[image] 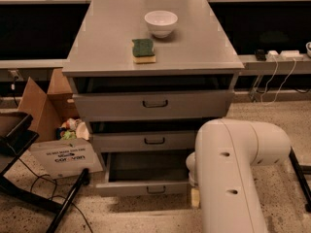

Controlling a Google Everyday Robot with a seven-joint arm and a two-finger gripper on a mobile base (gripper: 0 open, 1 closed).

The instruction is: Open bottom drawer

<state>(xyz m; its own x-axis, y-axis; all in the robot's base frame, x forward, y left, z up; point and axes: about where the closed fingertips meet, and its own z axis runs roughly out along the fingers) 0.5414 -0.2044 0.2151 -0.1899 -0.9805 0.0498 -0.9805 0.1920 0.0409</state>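
The bottom drawer (141, 188) of the grey cabinet stands pulled out, its plain grey tray (146, 166) showing and its small dark handle (156, 190) facing me. The middle drawer (126, 142) and the top drawer (112, 106) above it are both shut. My white arm (233, 174) fills the lower right foreground. My gripper (194, 196) is almost wholly hidden behind the arm; only a pale bit shows at the right end of the bottom drawer's front.
A white bowl (161, 22) and a green sponge (144, 50) sit on the cabinet top (194, 47). An open cardboard box (53, 135) with rubbish stands left of the cabinet. A dark stand with legs (29, 198) is at lower left. Cables (272, 76) hang at right.
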